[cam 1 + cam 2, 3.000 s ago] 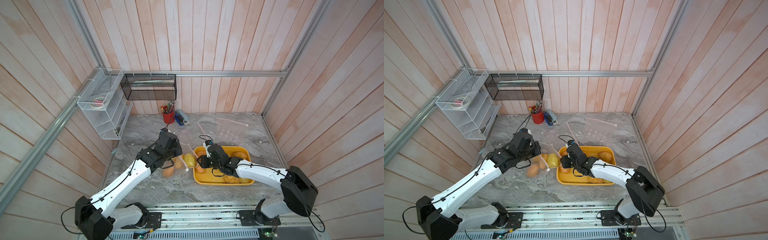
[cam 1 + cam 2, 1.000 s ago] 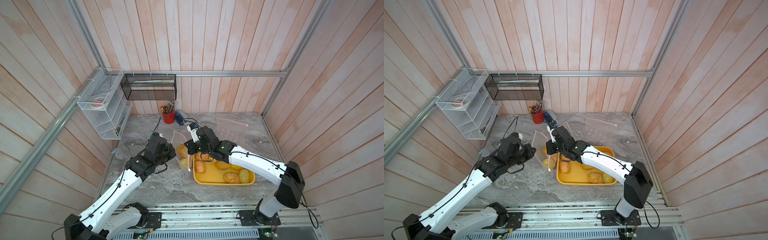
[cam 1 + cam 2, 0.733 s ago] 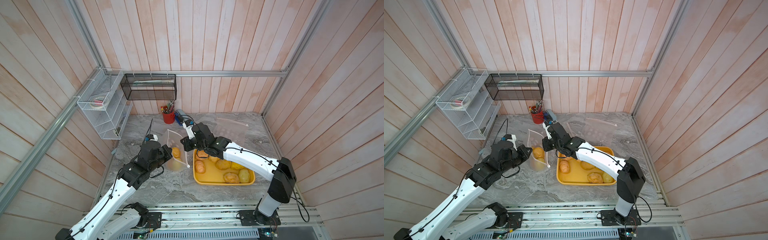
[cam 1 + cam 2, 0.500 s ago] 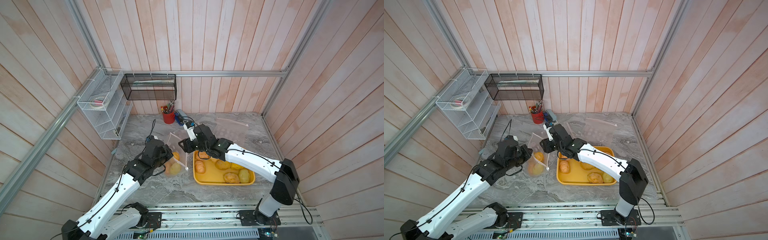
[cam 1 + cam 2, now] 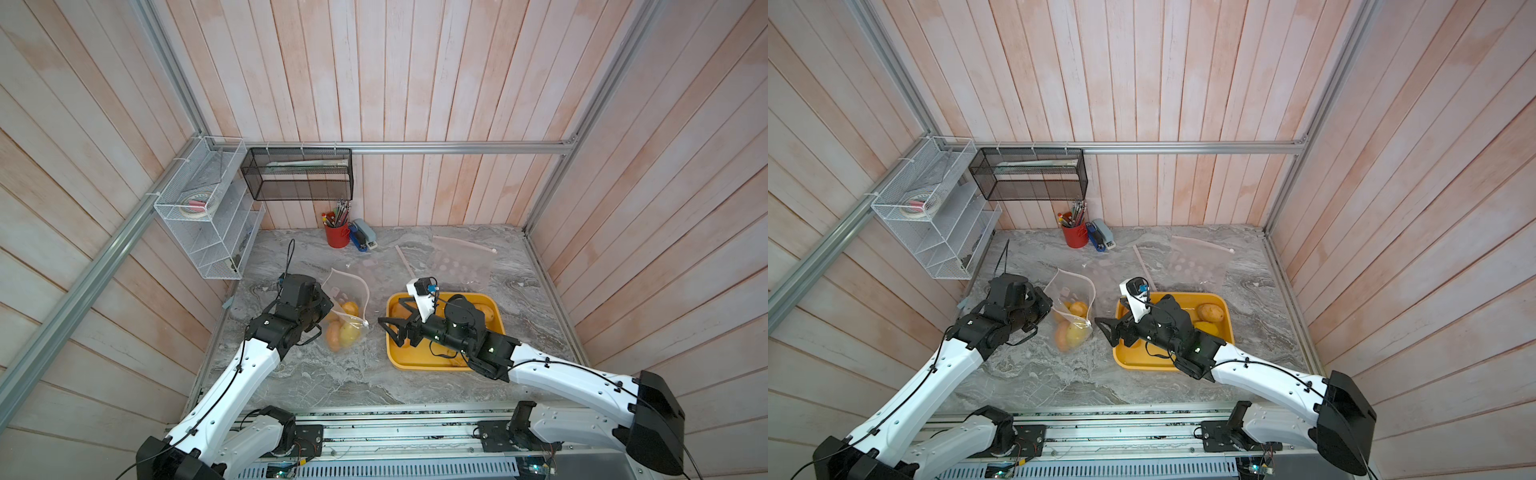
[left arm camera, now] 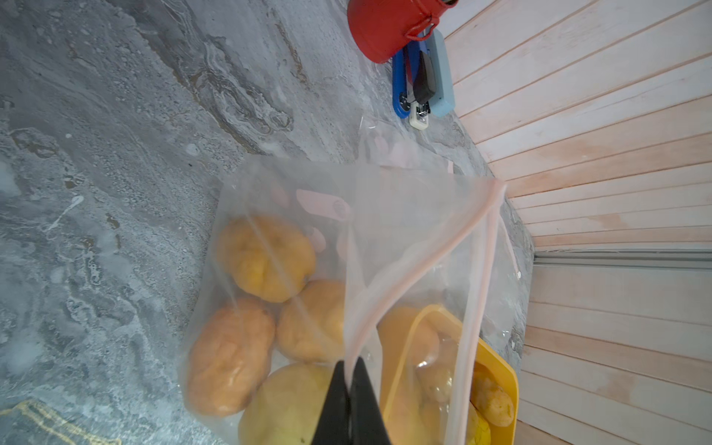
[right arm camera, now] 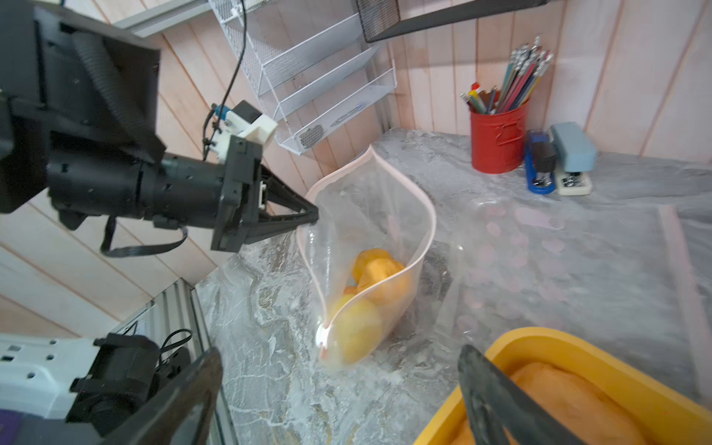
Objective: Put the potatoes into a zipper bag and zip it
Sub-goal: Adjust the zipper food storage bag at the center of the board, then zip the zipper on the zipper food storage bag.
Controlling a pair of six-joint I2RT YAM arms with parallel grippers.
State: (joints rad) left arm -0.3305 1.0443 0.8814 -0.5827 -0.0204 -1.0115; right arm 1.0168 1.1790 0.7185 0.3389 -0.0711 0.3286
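Release just finished: spread the right gripper wide within the last second and drew it back, empty, from the zipper bag, left of centre in both top views, to the left rim of the yellow tray. Kept the left gripper pinched on the bag's pink rim. Counted four potatoes bagged, at least four showing in the tray, others perhaps hidden beneath the arm. Loading likely unfinished; zipping not begun.

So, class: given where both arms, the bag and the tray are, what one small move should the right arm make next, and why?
Probably lower the right claw onto a potato in the yellow tray. That claw is open and empty, potatoes lie there, and the left claw holds the zipper bag by its rim, mouth open.
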